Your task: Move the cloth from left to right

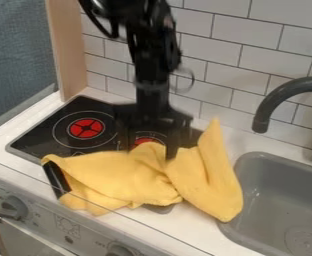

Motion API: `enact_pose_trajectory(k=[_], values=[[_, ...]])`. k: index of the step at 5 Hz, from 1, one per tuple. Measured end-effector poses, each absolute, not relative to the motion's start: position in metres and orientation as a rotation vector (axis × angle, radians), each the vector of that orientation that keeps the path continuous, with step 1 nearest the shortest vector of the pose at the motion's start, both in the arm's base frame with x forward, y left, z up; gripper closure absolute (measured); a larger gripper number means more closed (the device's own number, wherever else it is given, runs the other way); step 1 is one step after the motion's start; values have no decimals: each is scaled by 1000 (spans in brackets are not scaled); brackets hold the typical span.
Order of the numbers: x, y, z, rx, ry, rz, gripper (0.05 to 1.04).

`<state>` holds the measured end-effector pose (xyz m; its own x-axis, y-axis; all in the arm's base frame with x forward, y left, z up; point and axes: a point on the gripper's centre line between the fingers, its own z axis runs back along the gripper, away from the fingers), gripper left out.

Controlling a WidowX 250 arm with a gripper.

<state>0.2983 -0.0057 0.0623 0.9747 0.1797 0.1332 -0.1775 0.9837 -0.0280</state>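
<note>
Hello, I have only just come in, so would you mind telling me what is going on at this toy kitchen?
A black robot arm is working with a yellow cloth. Its hand is down at the cloth's back edge, fingers apart. The cloth lies crumpled over the front of the stove, with its right end peaked up and reaching the left rim of the sink. The job is to move it from left to right.

tiny print by the knobs [13, 207] on the stove's front panel [40, 220], too small to read; no legible text, numbers or signs
</note>
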Motion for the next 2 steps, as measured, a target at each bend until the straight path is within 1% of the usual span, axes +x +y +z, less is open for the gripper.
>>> enact_pose_trajectory(k=[1, 2], values=[[298, -5, 93, -20, -217, 176, 84], [292, -2, 105, 4, -223, 143, 84]])
